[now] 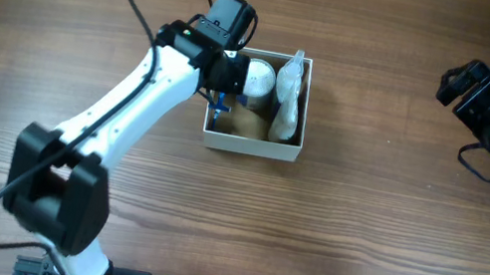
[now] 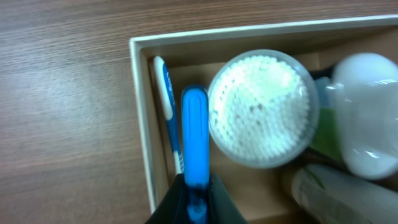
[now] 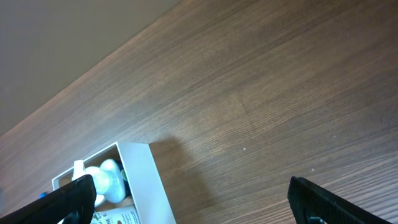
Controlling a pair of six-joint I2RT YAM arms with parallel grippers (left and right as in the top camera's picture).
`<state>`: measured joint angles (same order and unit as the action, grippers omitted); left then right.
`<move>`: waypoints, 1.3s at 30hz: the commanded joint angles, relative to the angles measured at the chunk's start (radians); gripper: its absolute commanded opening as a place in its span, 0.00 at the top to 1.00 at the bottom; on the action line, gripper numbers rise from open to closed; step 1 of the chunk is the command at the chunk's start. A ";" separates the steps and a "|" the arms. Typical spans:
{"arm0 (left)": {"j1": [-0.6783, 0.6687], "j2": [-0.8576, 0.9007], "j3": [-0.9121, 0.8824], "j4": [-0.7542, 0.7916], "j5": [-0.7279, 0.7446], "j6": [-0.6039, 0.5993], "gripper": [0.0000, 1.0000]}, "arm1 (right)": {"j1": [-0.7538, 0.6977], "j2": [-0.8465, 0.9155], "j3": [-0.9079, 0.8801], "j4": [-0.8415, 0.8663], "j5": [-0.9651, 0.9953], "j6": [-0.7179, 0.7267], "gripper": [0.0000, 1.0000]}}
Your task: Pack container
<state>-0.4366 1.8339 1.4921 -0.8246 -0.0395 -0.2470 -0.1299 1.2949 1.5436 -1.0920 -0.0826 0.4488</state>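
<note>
Wood-grain tabletop runs under both arms, and the container sits right beneath the left gripper, well off to the side of the right one. The left gripper's jaws are pinched on the near end of a blue plastic handle, which points away from the fingers into the box. Just beside it on the wall side lies a blue-and-white toothbrush; on its other side stands a round clear jar of cotton swabs, then a white bottle further out. The right gripper hangs spread wide with nothing in it. That box looks light, its thin card walls likely to flex, so I'd grip a corner or push it low. The handle looks stiff and slick
</note>
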 commanded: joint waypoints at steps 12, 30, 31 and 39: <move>0.014 -0.115 0.001 -0.033 -0.030 0.028 0.06 | -0.003 0.013 0.006 0.003 -0.012 -0.001 0.00; 0.087 -0.608 0.000 -0.192 -0.030 -0.013 0.00 | -0.002 0.013 0.006 0.003 -0.013 -0.001 0.00; 0.088 -0.622 0.000 -0.191 -0.048 0.004 0.00 | -0.003 0.013 0.006 0.003 -0.013 -0.001 0.00; 0.090 -0.739 0.000 -0.291 -0.109 0.035 0.00 | -0.003 0.013 0.006 0.003 -0.013 -0.001 0.00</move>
<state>-0.3523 1.1332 1.4918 -1.0939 -0.1024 -0.2386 -0.1299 1.2991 1.5436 -1.0920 -0.0826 0.4488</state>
